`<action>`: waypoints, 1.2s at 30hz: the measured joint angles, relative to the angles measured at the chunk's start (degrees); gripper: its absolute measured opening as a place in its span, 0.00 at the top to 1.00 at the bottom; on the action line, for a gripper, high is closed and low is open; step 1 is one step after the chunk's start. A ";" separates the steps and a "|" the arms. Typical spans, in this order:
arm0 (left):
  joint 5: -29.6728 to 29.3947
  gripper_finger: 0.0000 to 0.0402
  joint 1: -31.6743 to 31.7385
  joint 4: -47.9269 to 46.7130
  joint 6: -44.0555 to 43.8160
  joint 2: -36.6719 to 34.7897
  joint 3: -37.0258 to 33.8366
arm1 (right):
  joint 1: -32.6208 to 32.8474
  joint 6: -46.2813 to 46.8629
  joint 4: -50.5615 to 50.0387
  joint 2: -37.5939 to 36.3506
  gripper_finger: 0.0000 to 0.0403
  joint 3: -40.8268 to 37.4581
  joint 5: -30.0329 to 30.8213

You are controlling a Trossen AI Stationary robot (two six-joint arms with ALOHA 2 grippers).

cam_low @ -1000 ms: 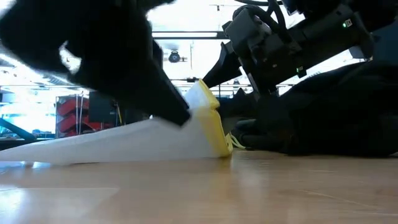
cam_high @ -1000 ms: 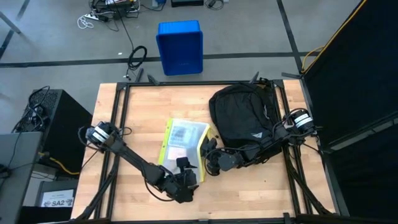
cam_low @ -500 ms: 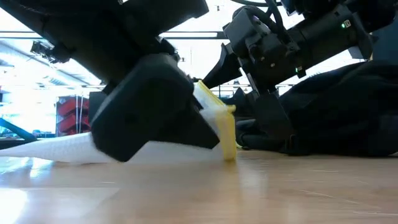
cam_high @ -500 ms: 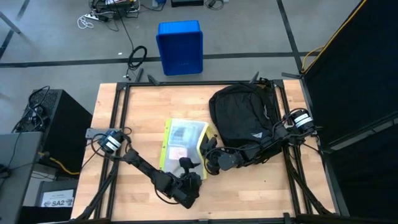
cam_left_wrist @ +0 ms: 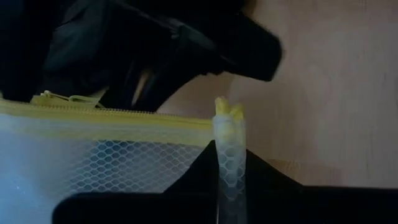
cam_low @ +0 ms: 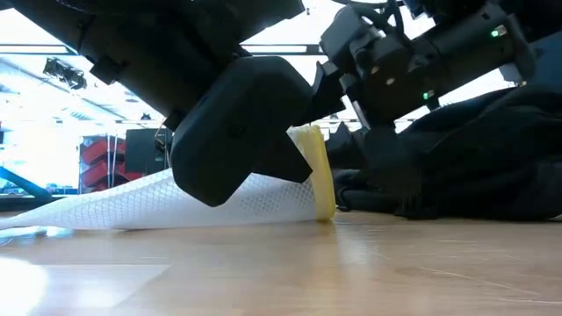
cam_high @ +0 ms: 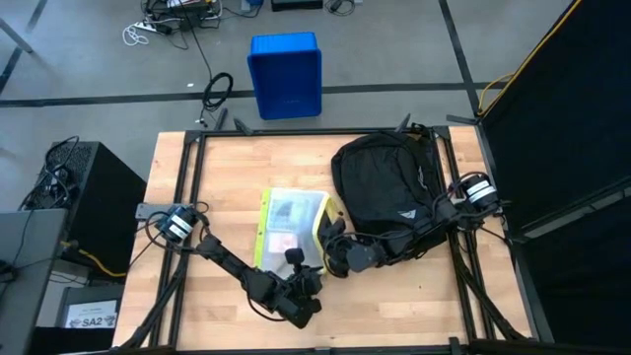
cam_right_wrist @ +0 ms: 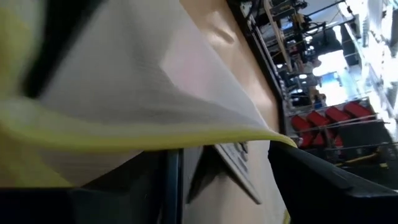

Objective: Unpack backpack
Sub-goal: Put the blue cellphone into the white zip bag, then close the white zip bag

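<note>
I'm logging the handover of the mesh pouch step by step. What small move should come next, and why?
Probably the right gripper should back away from the mesh pouch while the left gripper holds it still. Its fingers are shut on the pouch's yellow-edged corner, while the right gripper stands open beside the pouch, which lies on the table close to the backpack.
</note>
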 joint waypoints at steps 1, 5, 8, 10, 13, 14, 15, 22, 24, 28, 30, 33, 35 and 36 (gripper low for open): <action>0.04 1.00 0.00 0.08 0.04 0.00 0.00 | 0.28 0.99 -0.30 0.00 0.39 0.00 -0.33; 0.56 1.00 0.00 0.33 0.19 0.00 -0.02 | 1.67 2.48 -1.02 0.00 0.37 0.00 -0.62; 1.19 1.00 0.00 0.35 0.63 0.00 -0.04 | 2.72 3.95 -1.74 -0.38 0.36 0.00 -0.64; 1.30 1.00 0.00 0.37 0.63 0.00 -0.04 | 3.20 6.29 -3.05 -1.22 0.36 0.00 -0.97; 1.35 1.00 -0.02 0.46 0.65 0.00 -0.04 | 3.28 12.29 -6.56 -2.37 0.36 0.02 -3.34; 1.35 1.00 -0.02 0.46 0.66 0.00 -0.04 | 3.28 14.19 -7.55 -2.56 0.36 0.02 -4.35; 1.35 1.00 0.00 0.46 0.68 0.00 -0.04 | 3.23 15.54 -8.27 -2.56 0.36 0.02 -4.97; 1.85 1.00 0.00 0.36 0.72 0.00 -0.04 | 5.48 16.38 -10.71 -3.15 0.37 0.02 -5.05; 1.93 1.00 0.00 0.28 0.72 0.00 -0.04 | 6.70 16.37 -12.32 -4.33 0.37 0.00 -3.65; 2.36 1.00 0.00 0.02 0.74 0.00 -0.05 | 8.85 17.93 -21.37 -8.15 0.37 0.04 2.62; 2.36 1.00 0.00 0.00 0.74 0.00 -0.07 | 8.26 21.38 -28.65 -10.18 0.37 0.04 5.47; 2.36 1.00 0.00 0.00 0.74 0.00 -0.09 | 4.37 27.25 -37.72 -11.67 0.39 0.02 6.18; 2.36 1.00 0.00 0.02 0.74 0.00 -0.09 | 0.81 28.12 -39.82 -11.65 0.41 -0.06 4.89; 2.36 1.00 0.00 0.04 0.74 0.00 -0.09 | -1.15 27.95 -39.52 -11.51 0.42 -0.07 3.53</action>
